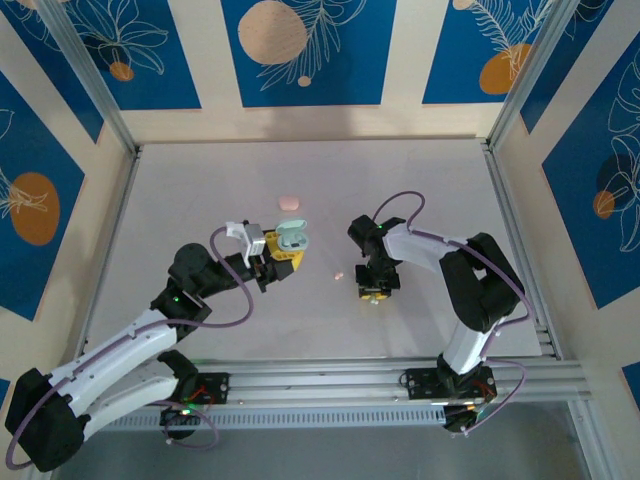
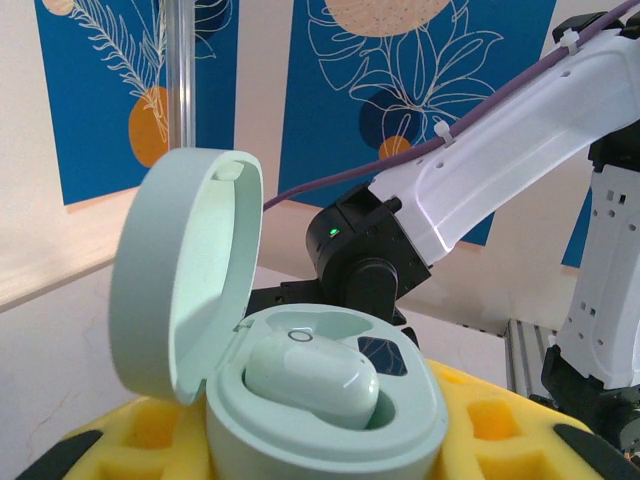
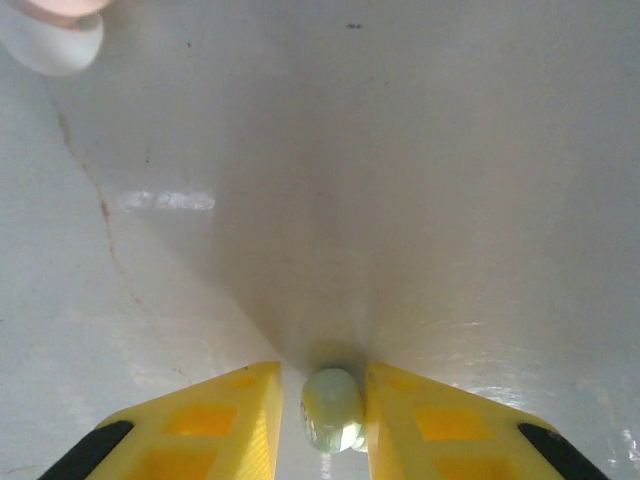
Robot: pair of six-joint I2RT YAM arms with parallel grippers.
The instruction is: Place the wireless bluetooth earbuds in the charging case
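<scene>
My right gripper (image 3: 332, 425) sat low at the bottom of its wrist view, yellow fingers closing in on a tiny pale mint plastic earbud (image 3: 331, 408) that lay on the matte grey table (image 3: 400, 180). The pads were not yet touching it on both sides, which I judged not yet enough of a pinch to lift it cleanly. In the overhead view that arm was just right of centre. My left gripper (image 1: 284, 256), left of centre, was clamped on the rounded pale mint plastic charging case (image 2: 400, 425) and held it clear of the table. Its hinged lid (image 2: 185, 270) was swung fully back and the mouth faced up, presumably so the right arm could come straight down into it. A second mint earbud (image 2: 311, 378) was already seated in the near well, and the well beside it looked free. A small pink case (image 1: 289, 202) waited above centre, well apart from the right gripper.
</scene>
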